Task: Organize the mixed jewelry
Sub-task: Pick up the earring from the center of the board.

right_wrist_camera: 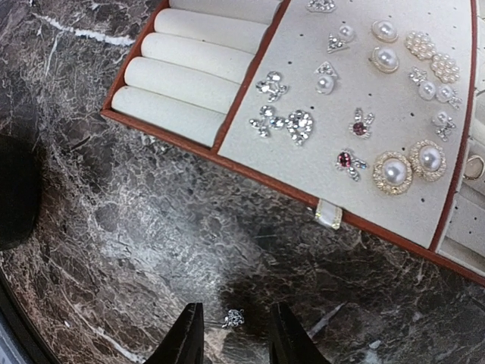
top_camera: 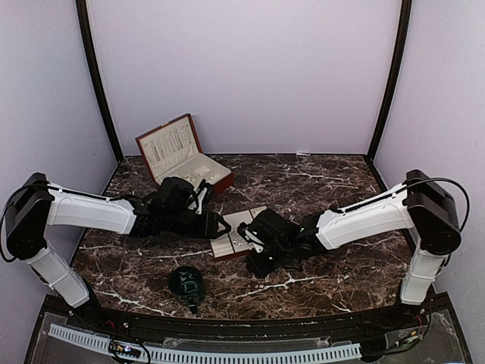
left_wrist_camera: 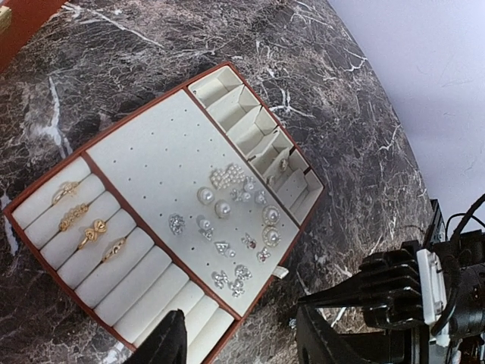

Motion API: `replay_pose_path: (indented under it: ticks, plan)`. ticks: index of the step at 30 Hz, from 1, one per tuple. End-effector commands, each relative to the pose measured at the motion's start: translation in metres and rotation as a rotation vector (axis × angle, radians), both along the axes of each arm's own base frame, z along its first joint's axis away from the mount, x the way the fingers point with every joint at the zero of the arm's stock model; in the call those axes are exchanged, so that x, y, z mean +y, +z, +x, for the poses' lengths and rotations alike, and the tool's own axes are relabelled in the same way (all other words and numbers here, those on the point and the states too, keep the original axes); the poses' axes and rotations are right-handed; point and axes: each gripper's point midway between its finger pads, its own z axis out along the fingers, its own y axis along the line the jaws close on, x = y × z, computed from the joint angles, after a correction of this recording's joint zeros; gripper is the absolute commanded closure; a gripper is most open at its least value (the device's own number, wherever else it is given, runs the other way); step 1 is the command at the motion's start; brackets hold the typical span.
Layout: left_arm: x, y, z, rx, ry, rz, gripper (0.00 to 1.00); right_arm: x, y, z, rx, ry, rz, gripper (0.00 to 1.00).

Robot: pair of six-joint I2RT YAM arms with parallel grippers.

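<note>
Right wrist view: a loose stud [right_wrist_camera: 233, 318], tiny and sparkling, lies alone on the dark marble tabletop [right_wrist_camera: 114, 227], off the tray [right_wrist_camera: 295, 45] and near its front edge.
Right claw [right_wrist_camera: 237, 309]: the fingers are apart, one on each side of the stud. Neither seems to touch it, and nothing is gripped.
Why it straddles: the piece is much smaller than a finger, so it has to sit centred between them for a pinch from both sides to catch it against the flat stone.
Left claw [left_wrist_camera: 239, 315]: its fingers are apart and empty, and it hangs over the tray's near corner. My guess is that it is kept clear of the right arm's work.
Mixed jewelry: nearly all of it is already in the tray. The gold rings [left_wrist_camera: 83, 227] are wedged between the padded rolls, which hold them on edge. The pearl studs [left_wrist_camera: 204, 196] and crystal earrings sit on the perforated pad, most likely pushed into its holes. One small piece shows in a side compartment [left_wrist_camera: 284, 163].
Step judged: picking up the stray stud, probably to take it to the earring pad.
Risk: on polished stone the stud could skid or flip out as the fingers meet.
Top external view: an open wooden box [top_camera: 182, 155] stands behind the tray and a dark green cup [top_camera: 186, 282] in front of it, both apart from it.
</note>
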Motion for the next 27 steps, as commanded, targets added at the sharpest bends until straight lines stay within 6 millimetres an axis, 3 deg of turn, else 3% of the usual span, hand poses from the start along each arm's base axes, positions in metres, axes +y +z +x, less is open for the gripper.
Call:
replay_pose_path:
  ticks: [1, 9, 14, 17, 20, 23, 27]
  plan:
    - [0.002, 0.012, -0.003, -0.026, 0.004, -0.019, 0.49, 0.008, -0.002, 0.0, -0.021, 0.014, -0.026, 0.72]
    - [0.003, 0.013, -0.003, -0.026, 0.006, -0.022, 0.49, 0.007, -0.01, 0.001, -0.023, 0.003, -0.061, 0.83]
    - [0.003, 0.015, -0.003, -0.031, 0.006, -0.027, 0.49, 0.007, -0.009, 0.002, -0.025, -0.001, -0.058, 0.99]
    - [0.003, 0.02, -0.002, -0.04, 0.012, -0.036, 0.5, 0.008, -0.003, 0.003, -0.028, -0.018, -0.04, 1.0]
    - [0.004, 0.034, -0.002, -0.066, 0.019, -0.073, 0.49, 0.008, 0.017, 0.01, -0.056, -0.054, 0.02, 1.0]
    - [0.001, 0.06, -0.003, -0.131, 0.01, -0.152, 0.46, 0.01, 0.047, 0.02, -0.052, -0.085, 0.135, 1.0]
    - [-0.003, 0.103, -0.012, -0.222, -0.042, -0.286, 0.36, 0.018, 0.107, 0.031, -0.04, -0.084, 0.403, 1.0]
